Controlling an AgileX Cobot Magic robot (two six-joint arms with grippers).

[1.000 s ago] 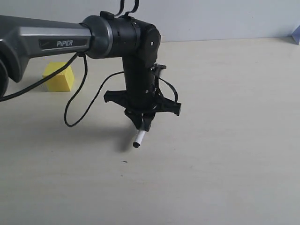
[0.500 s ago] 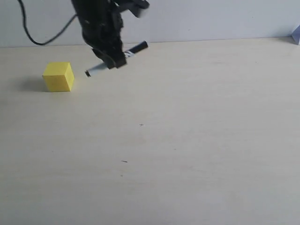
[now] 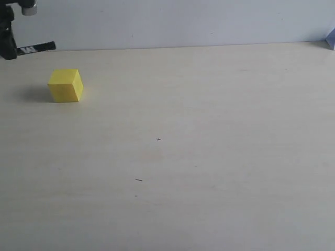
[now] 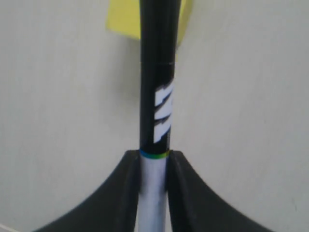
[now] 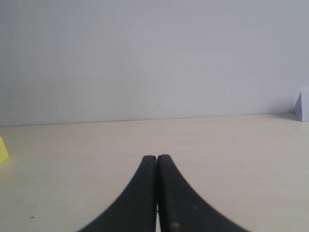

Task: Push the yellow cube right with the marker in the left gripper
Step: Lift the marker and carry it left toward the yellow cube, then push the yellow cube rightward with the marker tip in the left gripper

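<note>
The yellow cube (image 3: 65,86) rests on the pale table at the far left of the exterior view. Above and to its left, at the frame's top left corner, my left gripper (image 3: 7,44) holds the marker (image 3: 36,48), whose black cap sticks out level toward the right, clear of the cube. In the left wrist view the left gripper (image 4: 154,157) is shut on the marker (image 4: 157,101) at its white barrel, and the cap runs out over the yellow cube (image 4: 124,19). My right gripper (image 5: 157,158) is shut with nothing in it; a sliver of the yellow cube (image 5: 2,150) shows at the view's edge.
A pale blue-white object (image 3: 331,38) sits at the table's far right edge by the wall, also seen as the pale object (image 5: 301,104) in the right wrist view. Small dark specks (image 3: 138,180) mark the tabletop.
The left arm has swung from the table's middle up and far to the left, carrying the marker past the cube. The marker went from pointing toward the front to lying sideways. The cube has not moved.
</note>
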